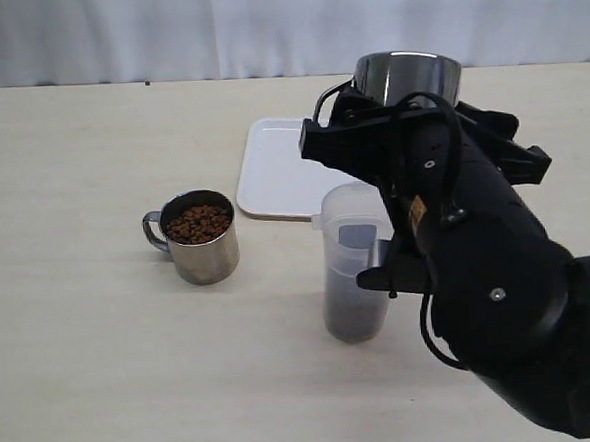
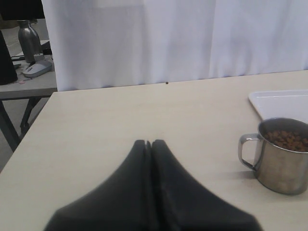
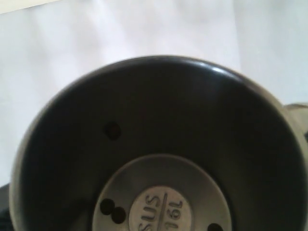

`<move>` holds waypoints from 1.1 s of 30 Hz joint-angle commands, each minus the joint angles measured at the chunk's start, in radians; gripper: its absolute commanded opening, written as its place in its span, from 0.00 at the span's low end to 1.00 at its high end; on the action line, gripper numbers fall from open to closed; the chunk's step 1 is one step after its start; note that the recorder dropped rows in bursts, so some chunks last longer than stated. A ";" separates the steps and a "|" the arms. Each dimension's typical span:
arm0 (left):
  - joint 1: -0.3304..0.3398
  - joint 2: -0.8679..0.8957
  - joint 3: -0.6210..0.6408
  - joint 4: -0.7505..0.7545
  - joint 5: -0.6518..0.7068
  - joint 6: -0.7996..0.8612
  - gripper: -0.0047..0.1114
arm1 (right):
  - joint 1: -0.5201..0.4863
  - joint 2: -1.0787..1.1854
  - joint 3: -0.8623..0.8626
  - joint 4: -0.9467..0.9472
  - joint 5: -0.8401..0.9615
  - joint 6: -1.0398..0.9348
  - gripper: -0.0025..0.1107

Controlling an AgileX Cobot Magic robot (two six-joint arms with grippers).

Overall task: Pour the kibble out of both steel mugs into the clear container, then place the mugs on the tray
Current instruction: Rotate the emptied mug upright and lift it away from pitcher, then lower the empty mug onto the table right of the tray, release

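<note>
Kibble (image 1: pixel 200 224) fills the steel mug on the table (image 1: pixel 202 239), which stands left of the clear container (image 1: pixel 350 218). A darker load sits in the container's lower part. The lifted steel mug (image 1: pixel 408 78) hangs above and behind the container, by the far right corner of the white tray (image 1: pixel 277 172) in the outside view. The right gripper (image 1: pixel 393 110) is clamped on it, and its fingers hide the lower part of the mug. Looking down the right wrist camera into this mug, I see a bare stamped base and a few dark specks, which I take for stray pellets. I judge the pour nearly done. I would tip once more squarely over the container's mouth, then set the mug on the tray's far side, leaving room for its twin. The right forearm passes close to the container, so I would lift clear before swinging. The left gripper (image 2: pixel 149 144) has its fingers pressed together on nothing, well above the table, near the full mug.
</note>
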 commanded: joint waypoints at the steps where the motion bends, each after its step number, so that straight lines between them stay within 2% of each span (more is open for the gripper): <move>1: 0.002 -0.003 0.002 0.002 -0.013 0.001 0.04 | 0.004 -0.009 0.000 -0.014 0.022 0.056 0.06; 4: 0.002 -0.003 0.002 0.002 -0.013 0.001 0.04 | 0.009 -0.009 0.000 -0.014 -0.017 0.069 0.06; 9: 0.002 -0.003 0.002 0.002 -0.013 0.001 0.04 | 0.084 -0.004 0.000 -0.014 -0.017 0.065 0.06; 15: 0.002 -0.003 0.002 0.002 -0.013 0.001 0.04 | 0.084 0.000 0.000 -0.014 0.034 0.083 0.06; 19: 0.002 -0.003 0.002 0.002 -0.013 0.001 0.04 | 0.084 -0.002 -0.023 -0.014 0.159 0.417 0.06; 22: 0.002 -0.003 0.002 0.002 -0.013 0.001 0.04 | 0.061 -0.035 -0.061 0.007 0.159 0.508 0.06; 23: 0.002 -0.003 0.002 0.002 -0.013 0.001 0.04 | 0.047 -0.052 -0.074 0.045 0.147 0.517 0.06; 27: 0.002 -0.003 0.002 0.002 -0.013 0.001 0.04 | -0.078 -0.162 -0.134 0.329 -0.098 0.535 0.06; 30: 0.002 -0.003 0.002 0.002 -0.013 0.001 0.04 | -0.226 -0.266 -0.132 0.464 -0.283 0.533 0.06; 33: 0.002 -0.003 0.002 0.002 -0.013 0.001 0.04 | -0.405 -0.360 -0.118 0.685 -0.527 0.416 0.06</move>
